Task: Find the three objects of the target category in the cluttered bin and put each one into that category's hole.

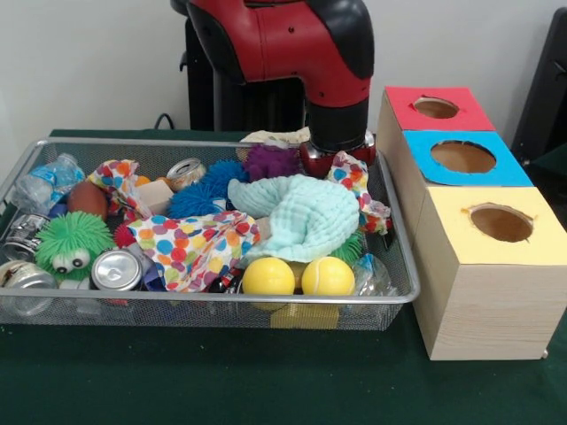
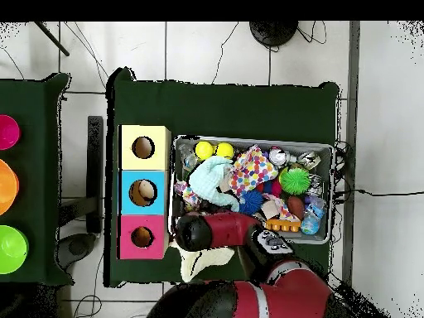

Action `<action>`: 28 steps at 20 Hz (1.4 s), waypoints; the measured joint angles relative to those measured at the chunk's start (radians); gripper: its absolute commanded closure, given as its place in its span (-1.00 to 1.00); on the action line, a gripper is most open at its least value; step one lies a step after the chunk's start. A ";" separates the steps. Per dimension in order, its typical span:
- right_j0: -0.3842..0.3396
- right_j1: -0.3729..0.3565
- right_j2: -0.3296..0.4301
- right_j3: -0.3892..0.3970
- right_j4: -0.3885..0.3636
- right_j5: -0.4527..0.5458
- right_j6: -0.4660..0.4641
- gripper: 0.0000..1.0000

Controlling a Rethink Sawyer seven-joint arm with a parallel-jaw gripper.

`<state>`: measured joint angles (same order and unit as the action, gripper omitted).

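Observation:
A wire mesh bin (image 1: pixel 213 299) holds a heap of clutter. Two yellow balls (image 1: pixel 268 276) (image 1: pixel 328 275) lie against its front wall, and the overhead view shows them too (image 2: pixel 204 150). A mint cloth (image 1: pixel 301 212) and a polka-dot cloth (image 1: pixel 195 248) cover the middle. Blue (image 1: pixel 208 190) and purple (image 1: pixel 270 161) spiky balls, a green fuzzy toy (image 1: pixel 73 243), cans (image 1: pixel 116 270) and a plastic bottle (image 1: pixel 44 181) lie around them. My gripper (image 1: pixel 337 152) hangs low over the bin's back right corner, its tip hidden behind the cloths.
Three wooden boxes with holes stand in a row beside the bin: red (image 1: pixel 436 108), blue (image 1: pixel 462 157), yellow (image 1: pixel 500 221). Something brownish shows inside the blue box's hole (image 2: pixel 144 192). A cream cloth (image 2: pixel 203 257) lies beside the bin under my arm. Coloured bowls (image 2: pixel 10 248) sit on a separate table.

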<state>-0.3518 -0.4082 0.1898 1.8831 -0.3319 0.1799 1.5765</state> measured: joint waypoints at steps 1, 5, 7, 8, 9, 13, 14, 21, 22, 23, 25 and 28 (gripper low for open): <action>-0.025 0.001 0.011 -0.006 -0.010 0.021 0.000 1.00; -0.096 0.002 0.030 -0.034 -0.044 0.094 0.000 1.00; -0.126 0.002 0.037 -0.051 -0.061 0.133 0.000 1.00; -0.135 0.002 0.039 -0.057 -0.066 0.145 0.000 1.00; -0.159 0.002 0.045 -0.077 -0.084 0.184 0.000 1.00; -0.177 0.002 0.054 -0.101 -0.107 0.225 0.000 1.00; -0.182 0.002 0.056 -0.113 -0.119 0.238 0.000 1.00; -0.208 -0.004 0.071 -0.159 -0.169 0.284 0.000 1.00; -0.212 -0.006 0.075 -0.165 -0.175 0.291 0.000 1.00; -0.217 -0.008 0.080 -0.173 -0.180 0.299 0.000 1.00; -0.226 -0.012 0.089 -0.185 -0.189 0.313 0.000 1.00; -0.247 -0.018 0.114 -0.210 -0.204 0.366 -0.004 1.00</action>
<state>-0.5988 -0.4265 0.3039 1.6733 -0.5357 0.5458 1.5722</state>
